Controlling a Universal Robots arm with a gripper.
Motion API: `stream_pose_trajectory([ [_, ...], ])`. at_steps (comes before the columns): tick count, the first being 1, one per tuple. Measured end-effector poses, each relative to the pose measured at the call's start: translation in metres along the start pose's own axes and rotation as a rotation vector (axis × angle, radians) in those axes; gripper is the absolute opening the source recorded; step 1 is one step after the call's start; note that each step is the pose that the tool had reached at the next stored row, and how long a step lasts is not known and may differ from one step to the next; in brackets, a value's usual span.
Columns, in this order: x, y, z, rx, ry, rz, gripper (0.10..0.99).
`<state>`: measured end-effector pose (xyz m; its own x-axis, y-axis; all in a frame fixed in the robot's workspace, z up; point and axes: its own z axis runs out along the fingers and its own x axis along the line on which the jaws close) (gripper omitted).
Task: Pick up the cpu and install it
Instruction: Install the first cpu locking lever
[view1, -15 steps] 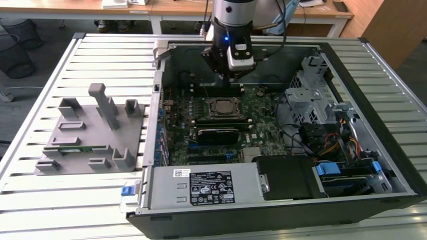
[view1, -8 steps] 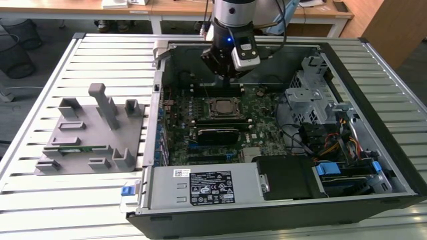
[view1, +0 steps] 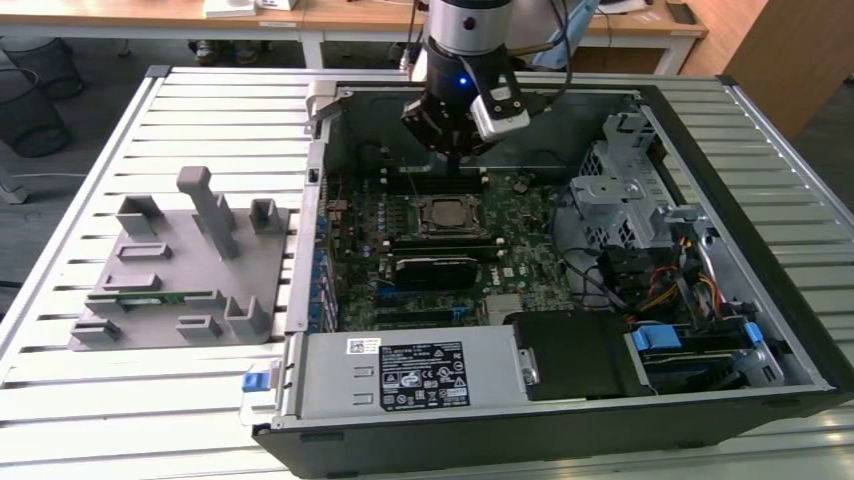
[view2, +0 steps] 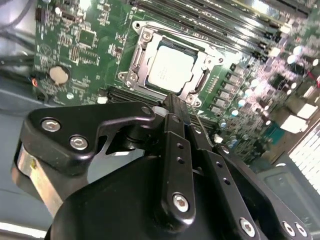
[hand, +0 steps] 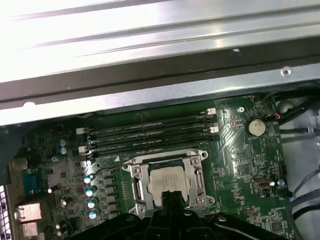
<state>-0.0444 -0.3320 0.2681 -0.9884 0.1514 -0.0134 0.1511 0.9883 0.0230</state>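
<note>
The cpu sits in its socket; the pincer hangs above it, pinched shut on nothing.

Exterior view: pincer (view1: 454, 152) above the socket (view1: 442, 214). Second wrist view: cpu (view2: 170, 67) inside the socket frame. First wrist view: the same. A low swing could bump the cpu or frame.

Arm reaching straight down, gripper (view1: 455, 158) hanging low — fingers (view2: 176, 116) pressed together, holding nothing
</note>
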Motion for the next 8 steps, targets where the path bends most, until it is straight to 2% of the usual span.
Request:
stream_pose_trajectory([
  [8, 0.0006, -0.0001, 0.0019, -0.002, 0.0032, -0.137, 0.106],
])
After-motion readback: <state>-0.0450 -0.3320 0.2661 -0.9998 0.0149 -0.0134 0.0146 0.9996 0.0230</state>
